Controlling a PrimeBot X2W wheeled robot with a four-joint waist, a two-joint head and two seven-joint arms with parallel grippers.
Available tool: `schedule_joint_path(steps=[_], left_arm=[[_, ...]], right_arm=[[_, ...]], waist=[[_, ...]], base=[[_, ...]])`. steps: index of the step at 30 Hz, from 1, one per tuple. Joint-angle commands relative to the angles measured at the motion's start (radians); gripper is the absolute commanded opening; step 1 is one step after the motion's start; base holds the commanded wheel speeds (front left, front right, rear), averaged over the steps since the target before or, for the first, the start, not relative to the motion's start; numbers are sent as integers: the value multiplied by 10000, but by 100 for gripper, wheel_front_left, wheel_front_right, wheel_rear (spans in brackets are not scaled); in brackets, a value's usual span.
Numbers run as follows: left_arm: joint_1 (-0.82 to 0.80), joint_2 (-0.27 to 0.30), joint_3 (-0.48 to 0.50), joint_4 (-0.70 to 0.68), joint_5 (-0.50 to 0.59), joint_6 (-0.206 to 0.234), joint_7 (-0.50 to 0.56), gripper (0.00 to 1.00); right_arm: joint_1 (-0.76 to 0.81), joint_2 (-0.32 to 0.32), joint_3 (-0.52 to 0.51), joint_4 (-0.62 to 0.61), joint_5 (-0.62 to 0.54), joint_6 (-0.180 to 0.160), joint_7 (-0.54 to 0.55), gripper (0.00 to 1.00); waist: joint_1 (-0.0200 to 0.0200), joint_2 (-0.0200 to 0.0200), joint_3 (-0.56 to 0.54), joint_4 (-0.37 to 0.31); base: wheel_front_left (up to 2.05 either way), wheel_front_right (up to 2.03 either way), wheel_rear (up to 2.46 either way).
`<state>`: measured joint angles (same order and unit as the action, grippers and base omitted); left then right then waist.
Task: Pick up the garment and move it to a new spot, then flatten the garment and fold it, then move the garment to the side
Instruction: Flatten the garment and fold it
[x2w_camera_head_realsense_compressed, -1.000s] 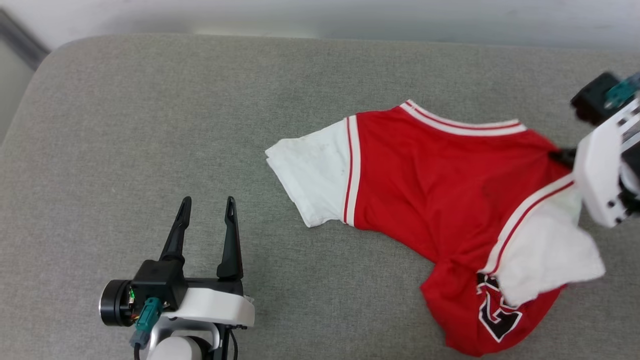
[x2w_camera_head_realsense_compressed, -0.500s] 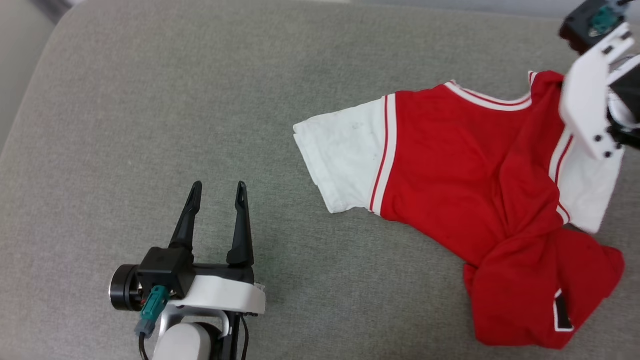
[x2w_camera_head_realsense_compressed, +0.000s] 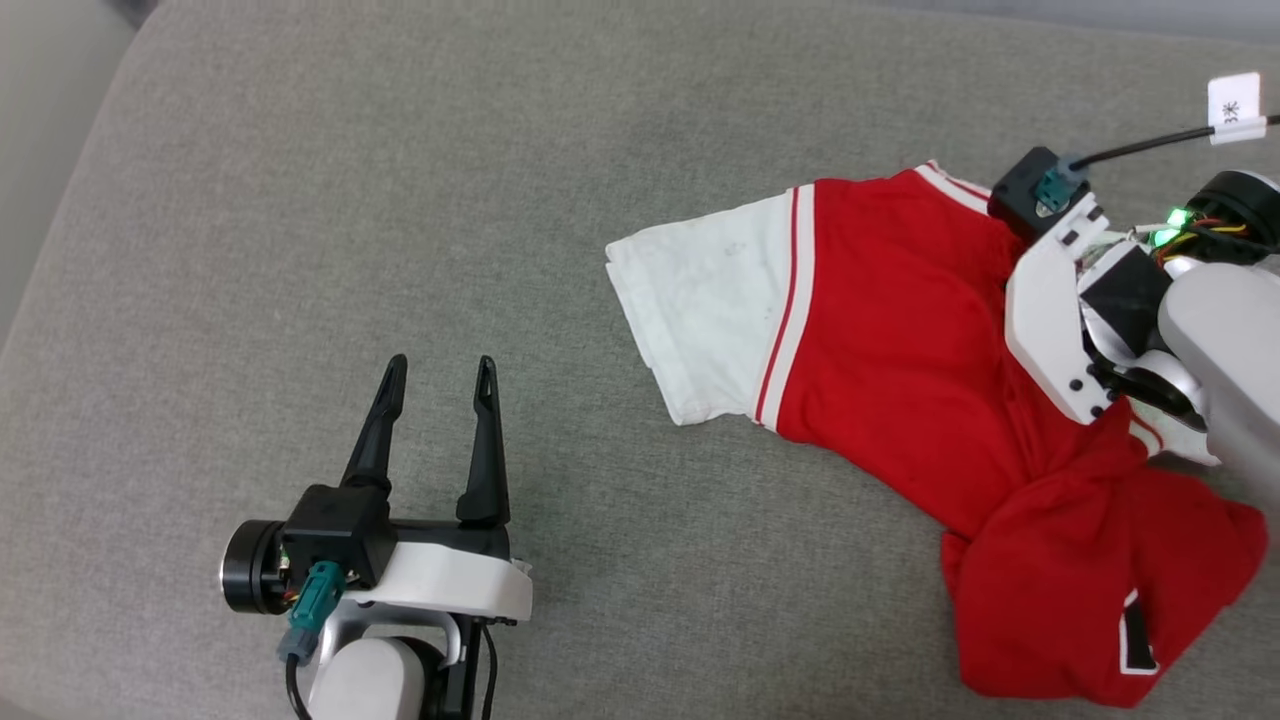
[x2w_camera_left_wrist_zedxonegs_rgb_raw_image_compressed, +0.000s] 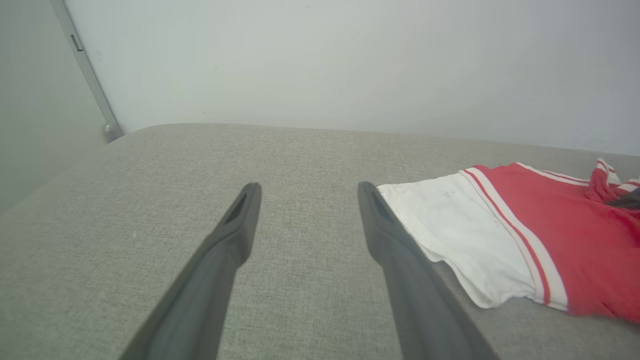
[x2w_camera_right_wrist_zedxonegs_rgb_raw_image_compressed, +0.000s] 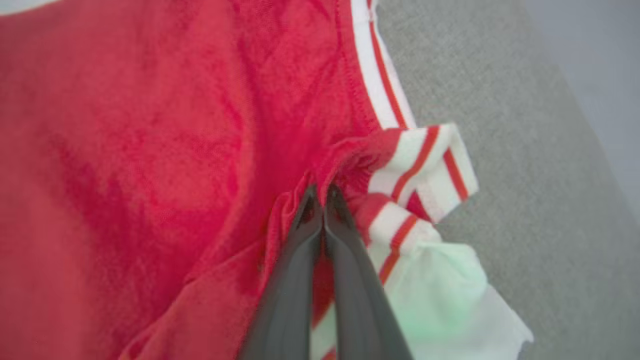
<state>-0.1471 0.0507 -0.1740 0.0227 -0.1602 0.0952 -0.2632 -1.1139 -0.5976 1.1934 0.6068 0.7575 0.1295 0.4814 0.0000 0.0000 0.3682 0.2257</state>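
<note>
Head and wrist views of the relocation step. The garment (x2w_camera_head_realsense_compressed: 900, 330) lies on the right half of the grey fabric surface (x2w_camera_head_realsense_compressed: 300, 200), its long axis running from one white sleeve (x2w_camera_head_realsense_compressed: 700, 310), spread flat toward the middle, down to a bunched hem (x2w_camera_head_realsense_compressed: 1080, 600) at the near right, where part of the black-and-white mark (x2w_camera_head_realsense_compressed: 1135, 640) shows. The right tool (x2w_camera_right_wrist_zedxonegs_rgb_raw_image_compressed: 321, 192) has its two fingers barely parted on a pinch of red cloth just beside the striped trim (x2w_camera_right_wrist_zedxonegs_rgb_raw_image_compressed: 425, 165), near the far shoulder; the second sleeve (x2w_camera_right_wrist_zedxonegs_rgb_raw_image_compressed: 440, 300) is crumpled beneath it. The left tool (x2w_camera_head_realsense_compressed: 441, 362) is spread wide with nothing between its fingers and sits well apart from the cloth; the flat sleeve lies ahead of it and to its right. The right arm is therefore the nearer and has just lowered the load and begun to open, so the coming move probably turns on letting go of that shoulder. Nothing else lies on the surface to block travel toward the bare left half. The right arm's own cable (x2w_camera_head_realsense_compressed: 1140, 148) trails over the far edge, and the bunched hem may drag and fold further.
</note>
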Motion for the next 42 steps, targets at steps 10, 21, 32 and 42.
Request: schedule_joint_path(steps=[10, 21, 32, 42], left_arm=[[-186, 22, 913, 278, 501, -807, -23, 100], [-2126, 793, 1762, 1103, 651, -1897, -23, 100], [-4796, 2228, 340, 2658, 82, -2234, 1430, 100], [-6946, 4330, -2614, 2854, -3004, -2239, 6663, 100]], right_arm=[[588, -364, -1256, 258, -767, 7, -5290, 100], [3255, 944, -6634, -584, -3323, 9, -7460, 100], [7363, 2964, -10966, -4480, -6027, 9, -7465, 100], [8419, 3673, -11418, -5139, -6559, 9, -7467, 100]], waist=[[0, 0, -1266, -890], [0, 0, -1538, -1729], [0, 0, -1331, -2207], [0, 0, -864, -2614]], base=[[0, 0, 0], [0, 0, 0], [0, 0, 0], [0, 0, 0]])
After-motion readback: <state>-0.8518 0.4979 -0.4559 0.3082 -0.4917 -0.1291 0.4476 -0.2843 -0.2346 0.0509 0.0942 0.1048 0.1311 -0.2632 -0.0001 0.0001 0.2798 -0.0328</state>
